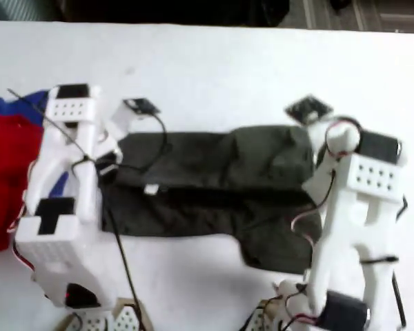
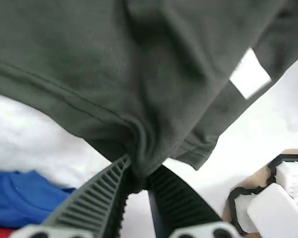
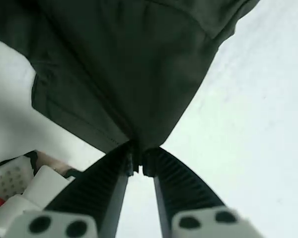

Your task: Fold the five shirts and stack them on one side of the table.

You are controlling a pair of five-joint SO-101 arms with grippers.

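Dark shirt (image 1: 214,183), clamped in left gripper (image 2: 136,181) and right gripper (image 3: 137,161), lies near red shirt (image 1: 5,172) and blue shirt (image 1: 14,107).

A dark green shirt (image 1: 214,179) lies stretched across the middle of the white bench (image 1: 228,76), partly doubled over itself. A white tag (image 1: 151,189) shows near one end. Its ends are pinched in the left claw (image 2: 136,181) and the right claw (image 3: 138,163). At the bench's edge lie a red shirt (image 1: 7,172) and a blue shirt (image 1: 17,105), touching.
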